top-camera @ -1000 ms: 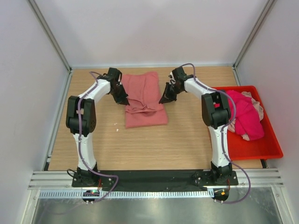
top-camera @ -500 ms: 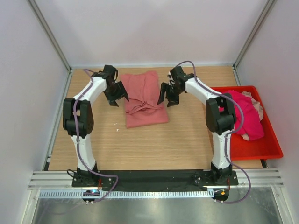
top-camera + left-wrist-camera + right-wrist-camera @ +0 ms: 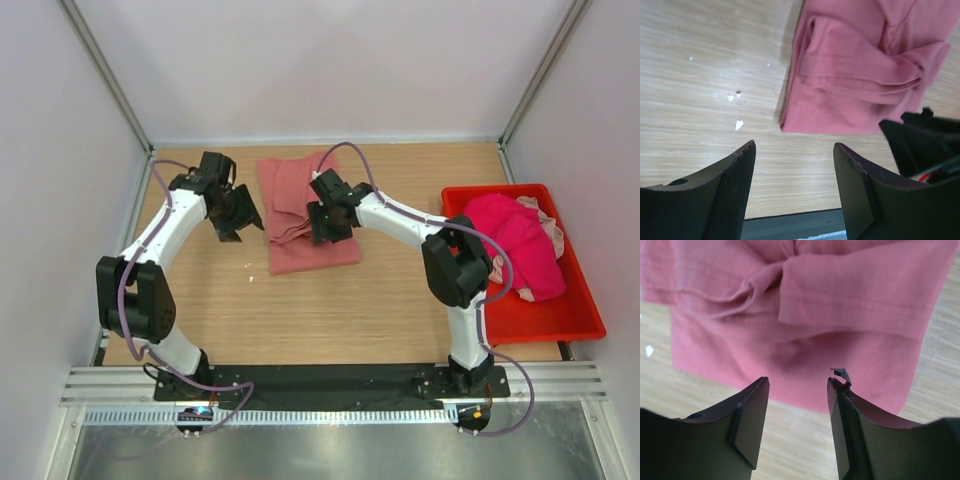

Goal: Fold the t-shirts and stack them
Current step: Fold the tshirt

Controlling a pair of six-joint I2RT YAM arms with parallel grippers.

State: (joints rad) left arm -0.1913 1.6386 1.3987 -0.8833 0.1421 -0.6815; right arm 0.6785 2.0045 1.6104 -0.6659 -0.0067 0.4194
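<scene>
- The tabletop point(image 3: 380, 310) near the arms is bare wood with small white bits point(image 3: 738, 124) on it. A sliding shirt could pick them up.
- The red bin point(image 3: 540, 328) on the right holds a bright pink shirt point(image 3: 520, 245) and a pale shirt point(image 3: 548, 212) in a heap. They are not folded yet. Pulling one out could drag the other along.
- The folded shirt point(image 3: 310, 250) lies in the middle of the tabletop. Its top is bunched into a lumpy ridge, so the fold may not lie flat.
- The right tool point(image 3: 798, 382) is spread wide and holds nothing. It hangs just above the near part of the folded shirt. If it closes here, it could pinch only the top layer and pull the fold open.
- The left tool point(image 3: 792, 150) is spread and empty too. It is over bare wood just left of the folded shirt. If only one tool pulls, the cloth could twist.
</scene>
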